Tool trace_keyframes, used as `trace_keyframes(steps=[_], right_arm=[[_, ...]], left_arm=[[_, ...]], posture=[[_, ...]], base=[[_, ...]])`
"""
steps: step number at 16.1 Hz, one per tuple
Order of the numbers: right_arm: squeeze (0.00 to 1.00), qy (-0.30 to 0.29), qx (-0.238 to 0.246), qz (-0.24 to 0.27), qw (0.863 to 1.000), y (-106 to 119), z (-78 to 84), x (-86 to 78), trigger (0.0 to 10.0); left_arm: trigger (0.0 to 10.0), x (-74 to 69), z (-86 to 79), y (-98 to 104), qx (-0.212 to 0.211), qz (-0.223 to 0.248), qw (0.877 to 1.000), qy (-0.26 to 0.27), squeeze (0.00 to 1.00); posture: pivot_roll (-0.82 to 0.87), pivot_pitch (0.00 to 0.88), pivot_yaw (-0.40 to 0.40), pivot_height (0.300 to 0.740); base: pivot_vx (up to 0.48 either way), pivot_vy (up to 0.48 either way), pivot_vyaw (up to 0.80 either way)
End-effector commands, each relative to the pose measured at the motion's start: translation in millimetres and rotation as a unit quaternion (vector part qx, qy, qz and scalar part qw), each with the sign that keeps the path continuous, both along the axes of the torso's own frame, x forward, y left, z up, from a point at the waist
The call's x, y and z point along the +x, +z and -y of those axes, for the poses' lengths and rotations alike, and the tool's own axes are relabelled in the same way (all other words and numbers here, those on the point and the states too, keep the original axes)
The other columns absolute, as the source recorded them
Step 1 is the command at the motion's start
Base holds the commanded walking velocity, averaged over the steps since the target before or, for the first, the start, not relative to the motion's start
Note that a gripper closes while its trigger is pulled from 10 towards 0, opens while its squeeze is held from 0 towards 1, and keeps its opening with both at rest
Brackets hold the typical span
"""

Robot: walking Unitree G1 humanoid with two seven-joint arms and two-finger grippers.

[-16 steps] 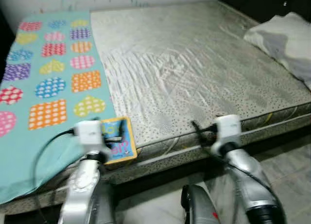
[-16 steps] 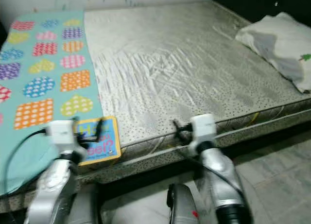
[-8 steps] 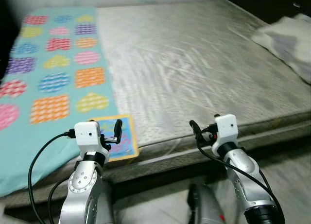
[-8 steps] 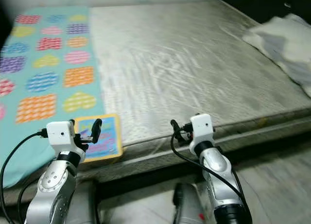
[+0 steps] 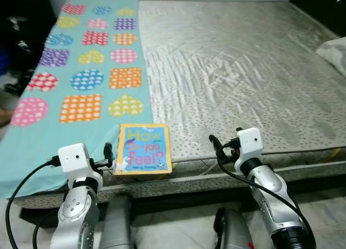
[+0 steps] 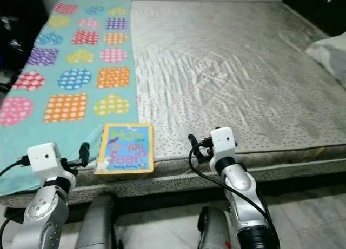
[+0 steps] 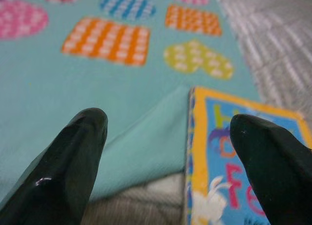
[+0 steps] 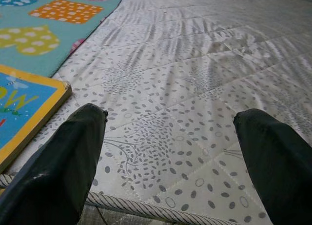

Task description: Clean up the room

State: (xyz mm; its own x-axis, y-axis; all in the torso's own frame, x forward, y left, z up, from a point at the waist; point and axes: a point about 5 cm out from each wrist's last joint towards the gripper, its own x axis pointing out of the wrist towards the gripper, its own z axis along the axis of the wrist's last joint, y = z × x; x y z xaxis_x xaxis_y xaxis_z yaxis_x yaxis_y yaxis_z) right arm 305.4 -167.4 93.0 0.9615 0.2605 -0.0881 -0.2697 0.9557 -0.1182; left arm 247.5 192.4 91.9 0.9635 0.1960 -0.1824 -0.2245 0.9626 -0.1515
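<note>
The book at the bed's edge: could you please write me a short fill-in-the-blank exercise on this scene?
1. The book lies at the near edge of the ____.
2. The teal blanket is patterned with dotted squares, circles and ____.
3. The left gripper has its jaws ____.
4. The book's cover reads "How Do You ____?"

Missing words: mattress; hearts; open; Feel

Both silver arms are raised forward, bent at the elbow. The left gripper and right gripper sit level with each other, fingers spread wide apart on each, holding nothing
</note>
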Motion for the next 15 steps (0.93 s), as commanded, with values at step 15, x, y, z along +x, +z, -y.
trace_keyframes(steps=[15], right_arm=[[0.0, -0.009, -0.051, -0.017, 0.999, 2.9, 34.2, -27.2, 10.0]], left_arm=[[10.0, 39.7, -2.6, -38.2, -0.113, -0.137, 0.978, -0.107, 0.0]], posture=[[-0.11, 0.185, -0.07, 0.537]], base=[[0.0, 0.0, 0.0]])
